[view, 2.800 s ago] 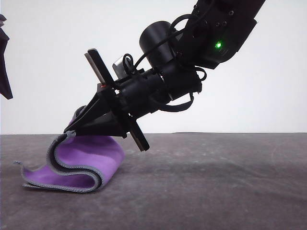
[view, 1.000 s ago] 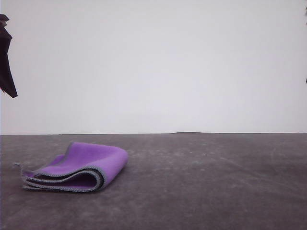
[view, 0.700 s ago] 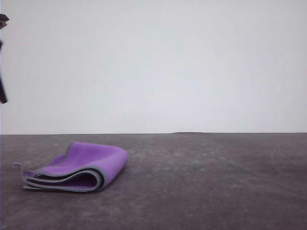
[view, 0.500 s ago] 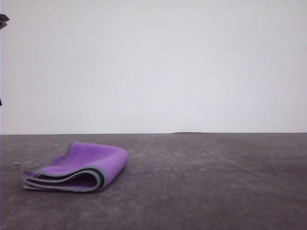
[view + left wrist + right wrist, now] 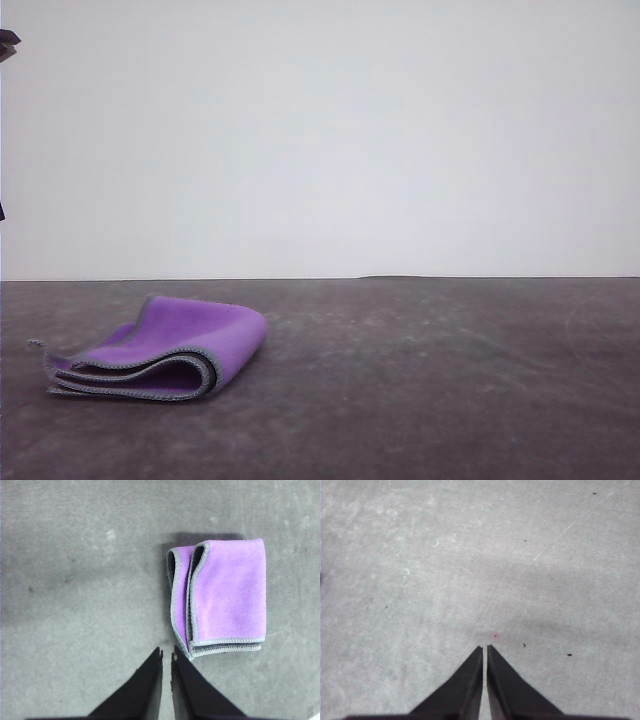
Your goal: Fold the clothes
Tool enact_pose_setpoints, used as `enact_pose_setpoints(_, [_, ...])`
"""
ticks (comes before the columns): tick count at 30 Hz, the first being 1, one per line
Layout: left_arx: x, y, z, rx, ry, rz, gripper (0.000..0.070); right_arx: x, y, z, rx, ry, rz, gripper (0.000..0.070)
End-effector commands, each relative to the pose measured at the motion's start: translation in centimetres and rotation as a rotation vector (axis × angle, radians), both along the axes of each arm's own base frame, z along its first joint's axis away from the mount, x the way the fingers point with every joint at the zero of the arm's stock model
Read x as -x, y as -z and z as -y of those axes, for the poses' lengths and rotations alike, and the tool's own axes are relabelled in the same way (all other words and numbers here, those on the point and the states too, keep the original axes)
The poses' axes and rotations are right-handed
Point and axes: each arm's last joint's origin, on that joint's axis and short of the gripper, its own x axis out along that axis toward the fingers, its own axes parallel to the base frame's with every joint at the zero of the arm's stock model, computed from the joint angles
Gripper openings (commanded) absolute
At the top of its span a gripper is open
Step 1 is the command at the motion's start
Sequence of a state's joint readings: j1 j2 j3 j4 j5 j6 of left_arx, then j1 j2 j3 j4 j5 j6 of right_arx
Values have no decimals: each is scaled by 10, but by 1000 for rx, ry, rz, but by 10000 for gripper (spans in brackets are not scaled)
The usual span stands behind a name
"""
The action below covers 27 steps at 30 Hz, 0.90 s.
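The clothes, a small purple cloth point(image 5: 175, 345) with grey stitched edging, lie folded in layers on the dark grey table at the left of the front view. From the left wrist view the cloth point(image 5: 225, 597) is a neat rectangle, purple face up, with dark inner layers at its open edges. My left gripper point(image 5: 167, 655) hangs above the table just beside the cloth's corner, its fingers nearly together and holding nothing. My right gripper point(image 5: 484, 650) is shut over bare grey table, with no cloth near it.
The grey table point(image 5: 450, 390) stretches wide to the right of the cloth, with a plain white wall behind. A dark bit of the left arm point(image 5: 6, 42) shows at the top left edge.
The right arm, which held the cloth's edge 2.8 s ago, has let go and left the front view. The cloth has settled folded. The left gripper has closed, so less of it shows at the left edge.
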<state>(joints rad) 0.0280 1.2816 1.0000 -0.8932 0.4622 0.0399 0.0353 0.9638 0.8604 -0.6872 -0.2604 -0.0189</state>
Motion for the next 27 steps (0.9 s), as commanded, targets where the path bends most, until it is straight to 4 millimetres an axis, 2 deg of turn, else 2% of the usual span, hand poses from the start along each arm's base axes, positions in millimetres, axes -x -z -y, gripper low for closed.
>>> enact_pose_setpoints(1, [-2, -1, 0, 1, 1, 5, 17, -2, -2, 0, -8, 6, 9, 6])
enact_pose_setpoints(7, [0, -9, 0, -35, 73, 113, 17, -2, -2, 0, -8, 6, 9, 6])
enact_pose_setpoints(12, [22, -9, 1, -61, 89, 333, 17, -2, -2, 0, -8, 6, 9, 6])
enact_pose_setpoints(16, [52, 12, 1, -48, 23, 530, 17, -2, -2, 0, -8, 6, 9, 6])
enact_pose_setpoints(22, [98, 56, -2, -72, -185, 762, 17, -2, -2, 0, -8, 6, 9, 6])
enact_pose_setpoints(27, [121, 83, -3, -90, -265, 880, 17, -2, -2, 0, -8, 6, 9, 6])
